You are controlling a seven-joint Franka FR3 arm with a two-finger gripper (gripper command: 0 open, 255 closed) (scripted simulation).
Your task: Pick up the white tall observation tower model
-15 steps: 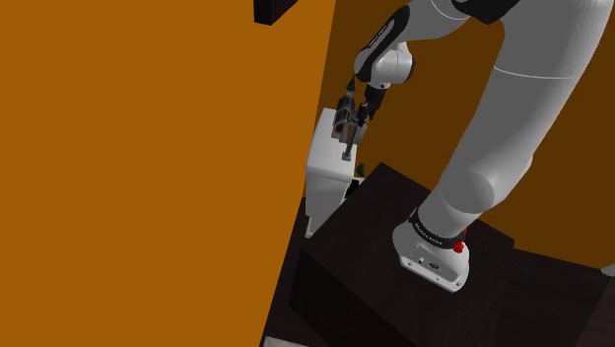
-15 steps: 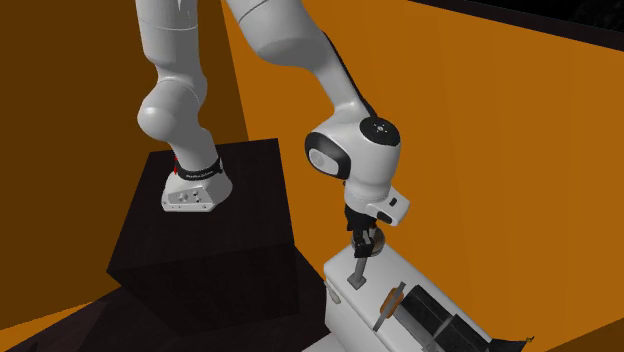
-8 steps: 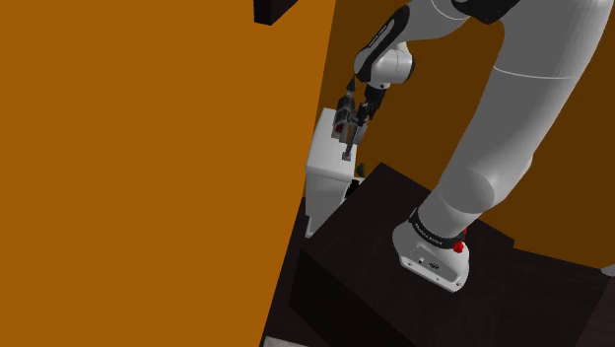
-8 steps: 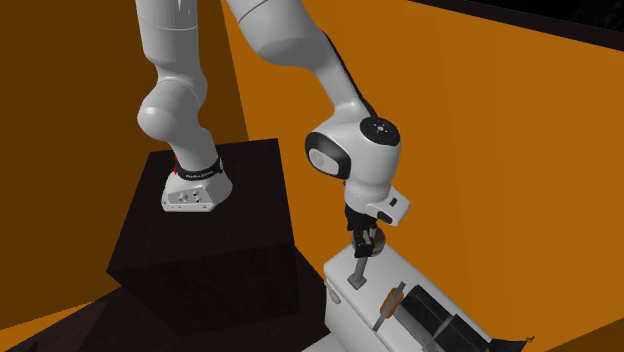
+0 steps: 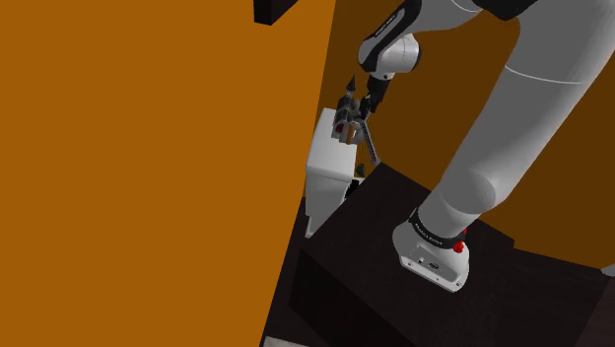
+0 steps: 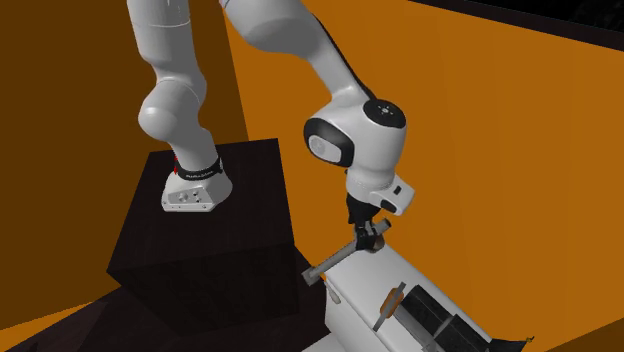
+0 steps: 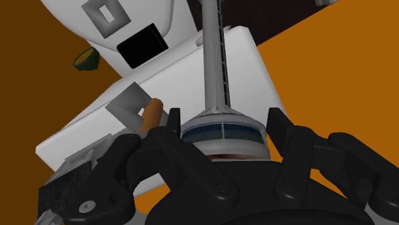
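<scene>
One all-black two-finger gripper (image 5: 354, 117) holds the pale slender tower model (image 5: 368, 142) slanted above a white boxy cabinet (image 5: 323, 164) in the shoulder view. In the second exterior view we see its foot droop, since only the head is pinched. The wrist view shows both fingers (image 7: 280, 126) clamping that banded disc.

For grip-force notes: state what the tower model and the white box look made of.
Tower model: smooth pale-grey shaft, dark window band on the pod; plastic or metal, cannot tell. White box: plain flat white, rounded edges; material unclear.
</scene>
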